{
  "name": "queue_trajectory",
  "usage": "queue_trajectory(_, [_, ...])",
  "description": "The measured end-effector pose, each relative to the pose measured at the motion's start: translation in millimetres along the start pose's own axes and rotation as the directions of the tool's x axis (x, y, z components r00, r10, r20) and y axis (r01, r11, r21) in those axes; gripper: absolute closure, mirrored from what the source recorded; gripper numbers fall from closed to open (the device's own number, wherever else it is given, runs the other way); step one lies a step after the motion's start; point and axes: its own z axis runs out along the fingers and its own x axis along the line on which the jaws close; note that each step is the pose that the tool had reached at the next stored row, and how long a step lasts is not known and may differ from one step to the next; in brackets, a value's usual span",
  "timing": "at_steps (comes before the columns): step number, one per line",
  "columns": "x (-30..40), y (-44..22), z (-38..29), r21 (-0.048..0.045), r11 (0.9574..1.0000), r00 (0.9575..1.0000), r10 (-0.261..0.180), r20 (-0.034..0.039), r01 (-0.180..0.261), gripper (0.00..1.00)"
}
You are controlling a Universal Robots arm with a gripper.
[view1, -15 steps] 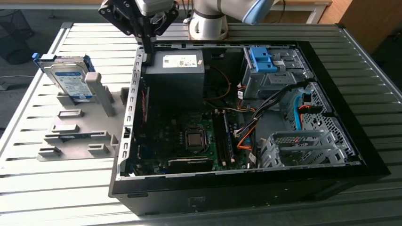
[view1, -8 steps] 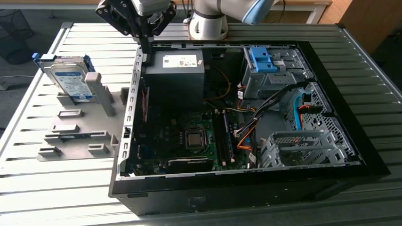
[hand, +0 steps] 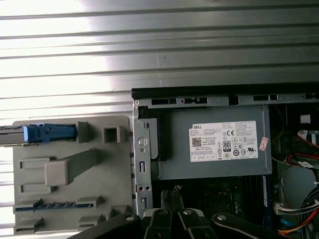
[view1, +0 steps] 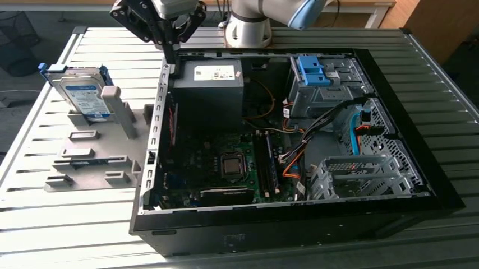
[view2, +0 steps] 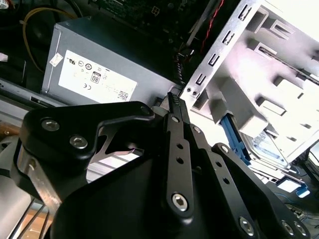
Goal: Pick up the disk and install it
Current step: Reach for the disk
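Ribbed grey metal forms the table (view1: 53, 224), and an open black computer case (view1: 299, 221) lies on its side on it. Nearest us in the exterior view are the motherboard (view1: 224, 168) and, at four o'clock from the case's middle, a grey drive cage (view1: 359, 176). Farther back sits the grey power supply (view1: 210, 92). Its white label (view1: 213, 72) carries rows of black print and approval marks, clearer in the first wrist view (hand: 224, 141). A blue latch bracket (view1: 311, 70) sits at one o'clock.

At ten o'clock, outside the case, the disk (view1: 82, 92) stands on edge in a grey holder rack (view1: 90, 168). It is a silver drive in a blue carrier frame with a white and light-blue label, and we cannot read the print. In the first wrist view it shows edge-on (hand: 47, 133).

The gripper (view1: 171, 53) hangs over the case's far wall beside the power supply, apart from the disk. In both wrist views (hand: 171, 195) (view2: 174, 99) we see its jaws pressed together, holding nothing.
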Motion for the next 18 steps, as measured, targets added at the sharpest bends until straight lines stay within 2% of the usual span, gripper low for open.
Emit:
queue_trajectory(6, [5.0,-0.4,-0.1,-0.0001,1.0000,1.0000,0.000,0.0000,0.000,0.89])
queue_trajectory(14, [5.8,-0.4,-0.2,0.0001,1.0000,1.0000,0.000,0.0000,0.000,0.89])
queue_trajectory(18, [8.5,-0.6,-0.2,-0.0001,1.0000,1.0000,0.000,0.0000,0.000,0.89])
